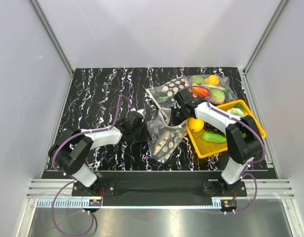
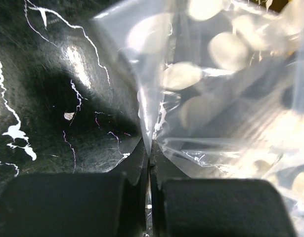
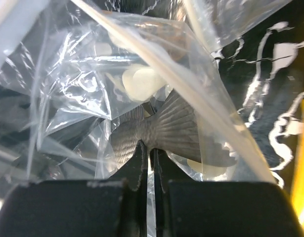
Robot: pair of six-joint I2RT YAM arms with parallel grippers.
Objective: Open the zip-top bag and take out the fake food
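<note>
Black marbled table, with the dotted zip-top bag lying mid-table between both arms.
The left gripper is clamped on the bag's edge, apparently to anchor it. The right gripper pinches the silver-grey fish by its tail within the plastic, likely to draw it out toward the yellow tray alongside.

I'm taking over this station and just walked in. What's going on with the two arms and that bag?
The left gripper is shut on an edge of the crinkly clear zip-top bag with white dots, which lies on the black marbled table. The right gripper is pinched shut on the tail of a silver-grey toy fish amid the bag's plastic, and the fish is not out yet. A yellow toy lemon sits in the yellow tray beside the bag.
</note>
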